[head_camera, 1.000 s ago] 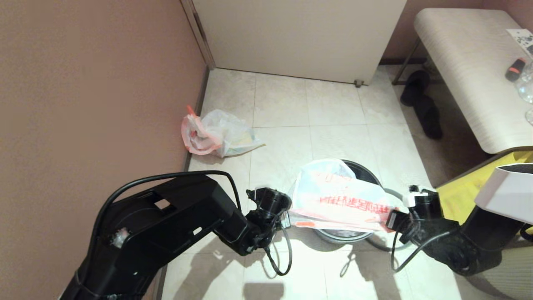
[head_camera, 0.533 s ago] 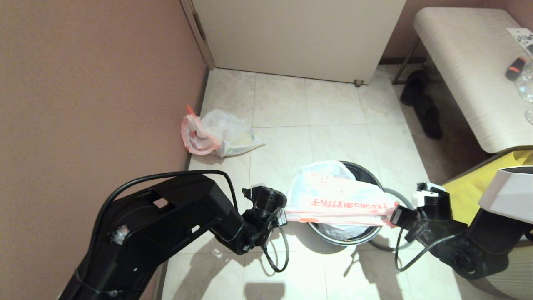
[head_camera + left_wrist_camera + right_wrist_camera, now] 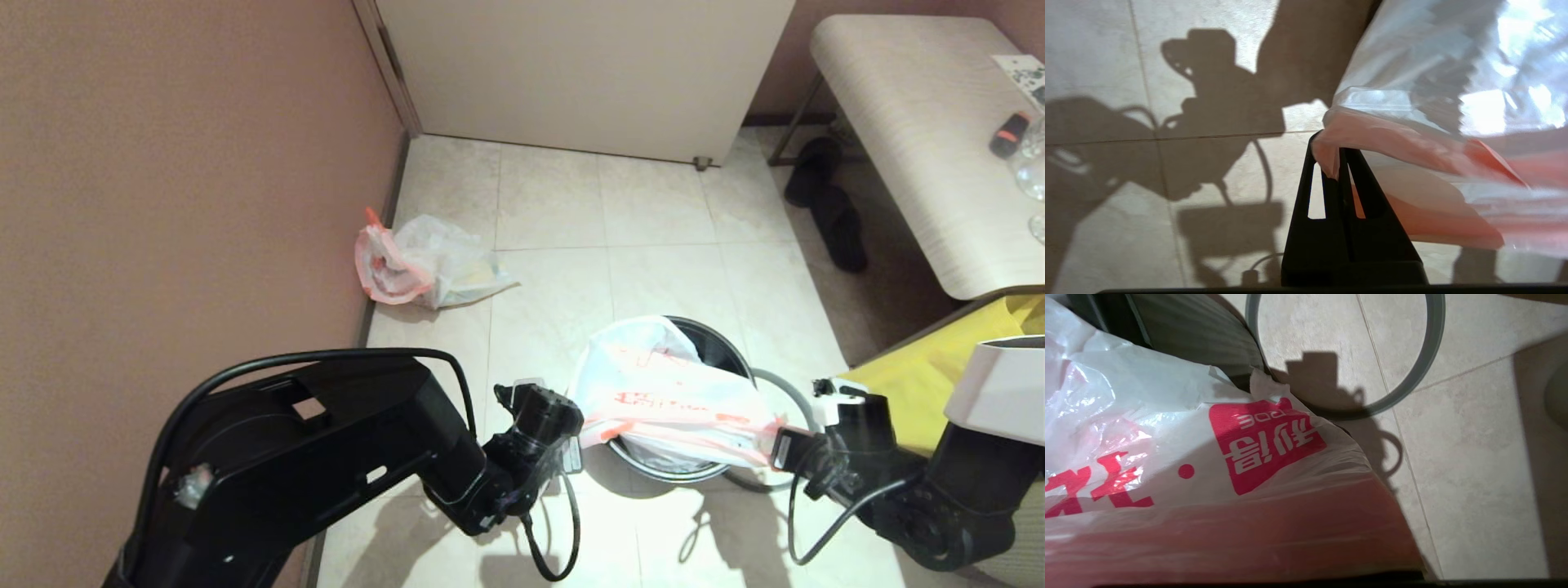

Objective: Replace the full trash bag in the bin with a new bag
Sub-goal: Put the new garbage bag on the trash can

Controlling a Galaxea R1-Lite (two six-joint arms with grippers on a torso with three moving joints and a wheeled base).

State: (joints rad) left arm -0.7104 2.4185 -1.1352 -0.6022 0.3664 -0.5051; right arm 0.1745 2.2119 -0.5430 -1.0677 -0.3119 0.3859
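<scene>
Head view, left to right: full bag (image 3: 424,261) lies on the floor tiles against the wall, pink handles toward the wall, well apart from the bin. One left gripper (image 3: 574,452) sits just left of the bin (image 3: 718,347). New bag (image 3: 665,396) is stretched over the bin mouth, long axis running left–right between the two grippers, red print facing up, its far end drooping toward the back rim. Right gripper (image 3: 780,449) sits at the bin's right. Grey ring (image 3: 784,388) lies on the floor, off the bin, touching its right side.

Count: two bags, one bin, one ring, two grippers.

Left wrist view: black fingers (image 3: 1331,192) are clenched on the bag's pink handle, which is bunched between them at the tips; the rest of the bag fans away from them.

Right wrist view: pink hem of the bag (image 3: 1208,477) fills the near edge; fingers are hidden under it, so grip cannot be told. Ring (image 3: 1429,355) lies flat on the tile beside the bin wall.
</scene>
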